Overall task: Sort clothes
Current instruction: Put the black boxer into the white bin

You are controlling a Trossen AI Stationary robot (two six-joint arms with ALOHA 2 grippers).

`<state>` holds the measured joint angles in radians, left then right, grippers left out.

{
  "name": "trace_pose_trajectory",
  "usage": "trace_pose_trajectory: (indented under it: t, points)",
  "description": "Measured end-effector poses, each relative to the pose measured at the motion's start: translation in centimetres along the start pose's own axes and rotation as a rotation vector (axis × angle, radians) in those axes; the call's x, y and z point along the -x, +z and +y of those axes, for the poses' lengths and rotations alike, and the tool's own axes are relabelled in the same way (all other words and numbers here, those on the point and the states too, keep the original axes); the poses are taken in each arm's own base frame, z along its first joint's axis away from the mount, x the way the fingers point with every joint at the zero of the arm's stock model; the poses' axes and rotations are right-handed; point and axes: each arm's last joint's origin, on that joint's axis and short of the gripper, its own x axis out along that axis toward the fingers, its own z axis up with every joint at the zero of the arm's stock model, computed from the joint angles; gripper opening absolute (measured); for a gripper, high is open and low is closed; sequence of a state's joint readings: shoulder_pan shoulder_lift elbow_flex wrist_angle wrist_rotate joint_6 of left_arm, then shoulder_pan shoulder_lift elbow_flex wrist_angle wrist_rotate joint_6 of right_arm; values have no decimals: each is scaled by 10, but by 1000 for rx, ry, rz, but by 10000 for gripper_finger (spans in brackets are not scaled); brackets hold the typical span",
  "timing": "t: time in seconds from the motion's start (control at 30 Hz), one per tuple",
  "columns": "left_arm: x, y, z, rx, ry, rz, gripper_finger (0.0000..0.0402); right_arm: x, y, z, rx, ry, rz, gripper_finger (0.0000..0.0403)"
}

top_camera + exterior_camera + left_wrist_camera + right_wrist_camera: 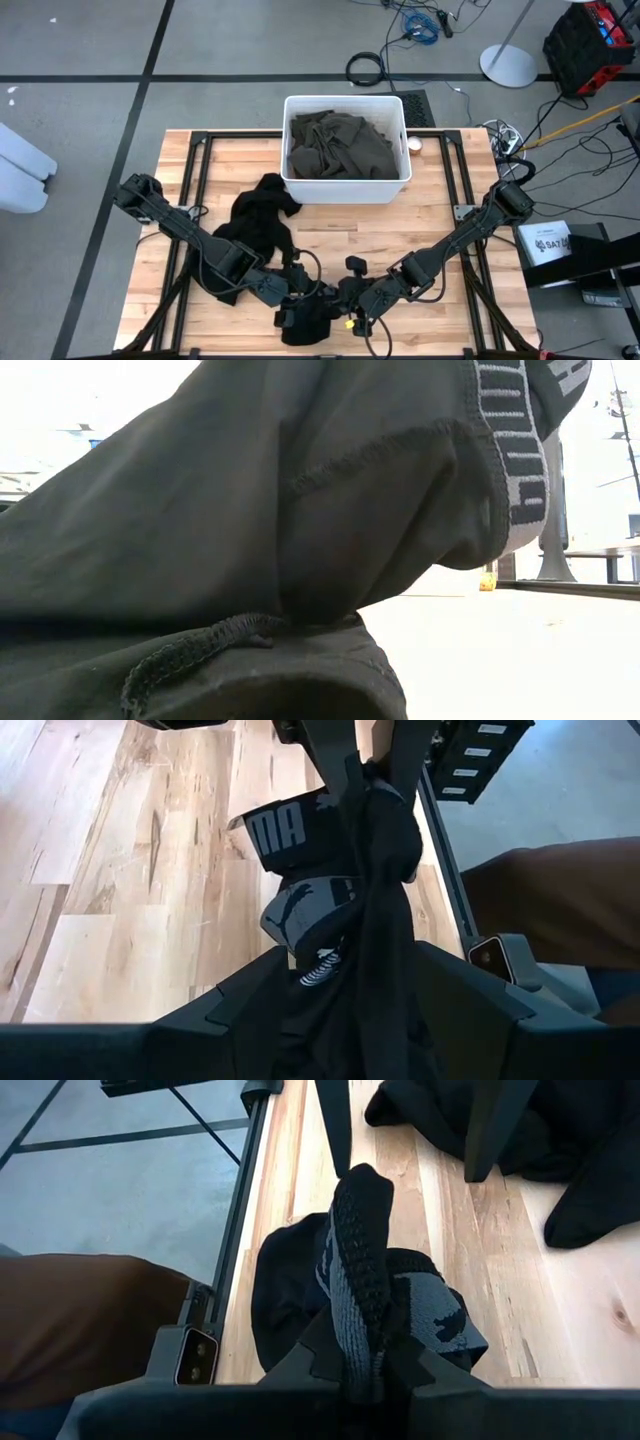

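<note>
Black underwear (305,320) hanging stretched between both grippers near table's front edge; right gripper (365,1365) clenching waistband, left gripper (350,1020) gripping cloth.

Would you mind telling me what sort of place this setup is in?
Probably a robotics lab or workshop: a wooden workbench on a black metal frame, loose cables across a grey tiled floor, and a red equipment case.

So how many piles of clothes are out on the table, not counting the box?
2: a black heap left of the bin, and a black garment at the front edge between both grippers. More may be hidden underneath.
</note>
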<state>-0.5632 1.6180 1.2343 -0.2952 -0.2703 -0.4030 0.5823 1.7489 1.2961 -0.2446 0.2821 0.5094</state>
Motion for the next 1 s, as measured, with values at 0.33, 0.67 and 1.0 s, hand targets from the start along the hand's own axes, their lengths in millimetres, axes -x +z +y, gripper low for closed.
trace_pose_trajectory:
  t: [0.33, 0.67, 1.0]
  points:
    - [0, 3, -1, -12, -14, -31, 221, 0, 6, 2, 20, 13, -69, 11]
    - [-8, 11, -14, -139, -160, -135, 221, 2, 16, 7, 40, 45, -169, 11]
    - [-19, 5, -8, -142, -130, -87, 221, 12, 36, 16, 104, 57, -225, 11]
